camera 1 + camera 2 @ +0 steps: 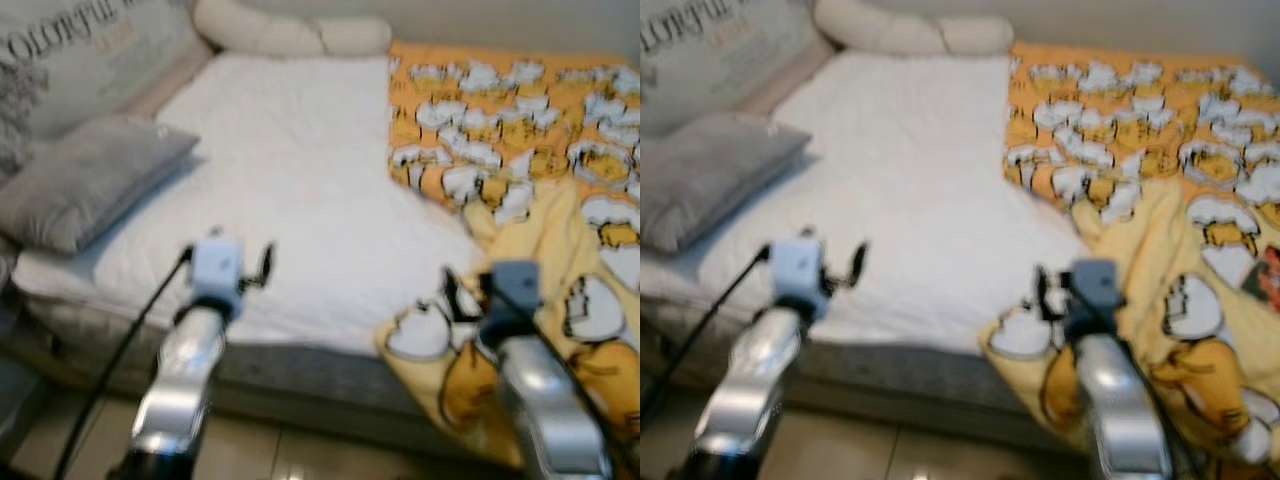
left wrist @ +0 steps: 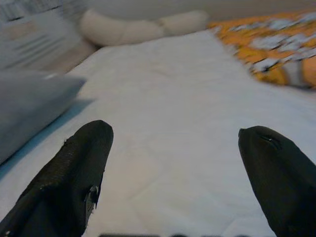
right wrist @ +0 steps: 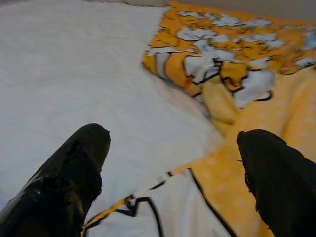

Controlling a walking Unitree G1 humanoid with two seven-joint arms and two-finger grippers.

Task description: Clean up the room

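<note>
The bed (image 1: 300,180) carried a white sheet. A yellow-and-orange patterned blanket (image 1: 520,150) lay crumpled over its right side, hanging over the near edge. A grey pillow (image 1: 85,180) rested at the left edge, a cream bolster (image 1: 290,32) at the far end.

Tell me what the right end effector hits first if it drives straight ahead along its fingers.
Most likely the yellow blanket: the open right end effector points over its edge, where it overlaps the white sheet. Depth is unclear, so the sheet beside that edge could be touched first.
</note>
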